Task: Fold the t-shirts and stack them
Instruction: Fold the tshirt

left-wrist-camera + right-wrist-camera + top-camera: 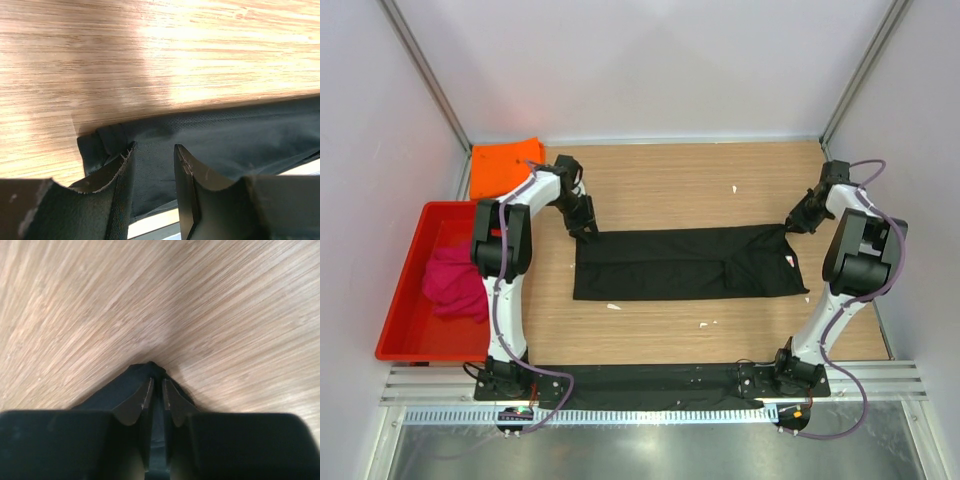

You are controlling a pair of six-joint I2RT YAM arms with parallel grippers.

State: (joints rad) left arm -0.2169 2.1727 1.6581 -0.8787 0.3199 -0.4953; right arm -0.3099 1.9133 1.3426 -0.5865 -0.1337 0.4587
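Find the black t-shirt lying flat in the middle of the worktop, folded into a long strip from left to right. Find the orange t-shirt folded in the far left corner. Find the pink t-shirt bunched up in the red tray by the left edge.

Look at the right claw: nearly shut, pinching the far right corner of the black cloth. Look at the left claw: partly open, down low at the far left corner of the strip, with cloth showing in the gap but nothing squeezed yet, as far as can be told.

Probably time for the next fold, so first close the left claw on its corner. Grab all the layers there, not just the top one. Then lift both corners together, at the same height, only a little above the wood. Pull gently sideways for a smooth strip with no sag. Bring both corners toward the near edge and lay them right on the near side of the strip, edge on edge. Go slowly to avoid slipping or bunching. Let go only with the cloth lying flat.
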